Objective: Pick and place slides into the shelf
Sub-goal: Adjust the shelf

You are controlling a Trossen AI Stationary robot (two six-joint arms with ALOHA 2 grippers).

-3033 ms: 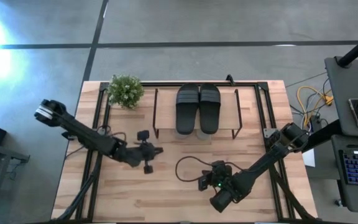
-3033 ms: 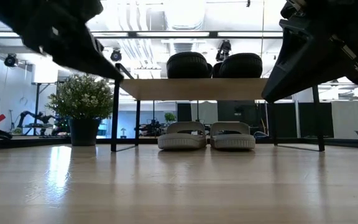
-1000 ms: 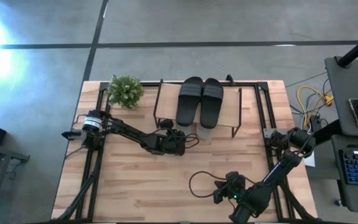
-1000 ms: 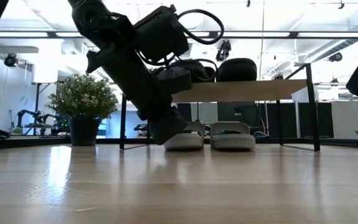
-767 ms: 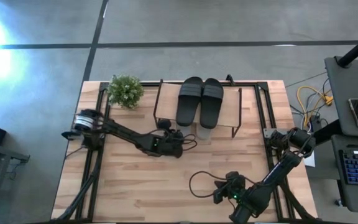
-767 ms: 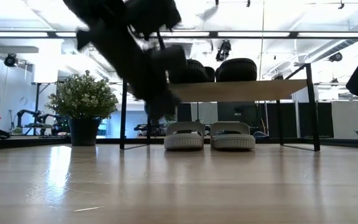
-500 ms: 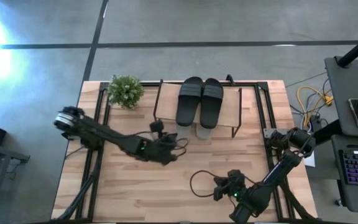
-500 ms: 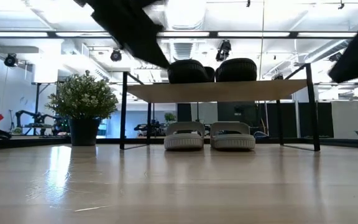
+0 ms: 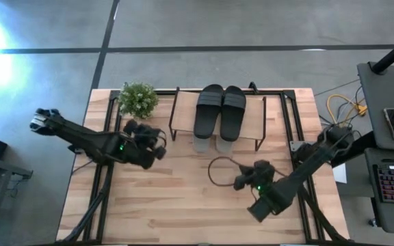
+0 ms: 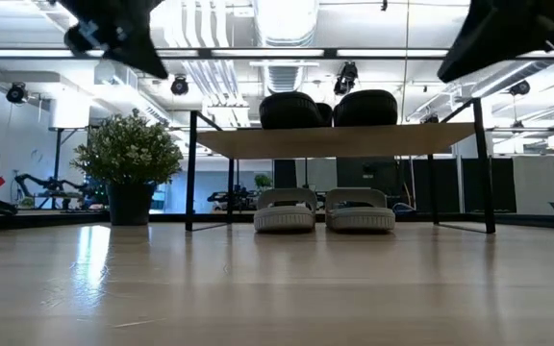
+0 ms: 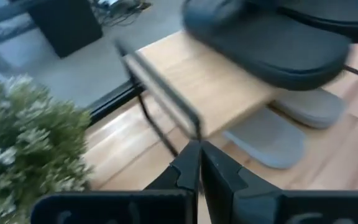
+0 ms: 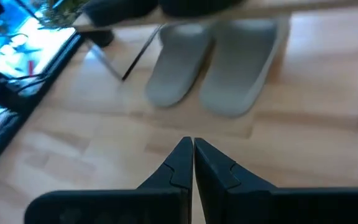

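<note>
Blk slides (image 9: 219, 111); grey-green pr (image 10: 324, 211).

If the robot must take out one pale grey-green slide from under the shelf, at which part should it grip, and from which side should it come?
Probably the end of the pale grey-green slide that pokes out past the shelf toward the arms, pinched across its sole. The top board covers the rest from above, so come low from the table's open side, where the right gripper faces the pair; the left gripper is off beside the plant.

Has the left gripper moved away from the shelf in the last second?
Yes. The left gripper has pulled back from the shelf toward the plant side, leaving both pairs of slides in place.
</note>
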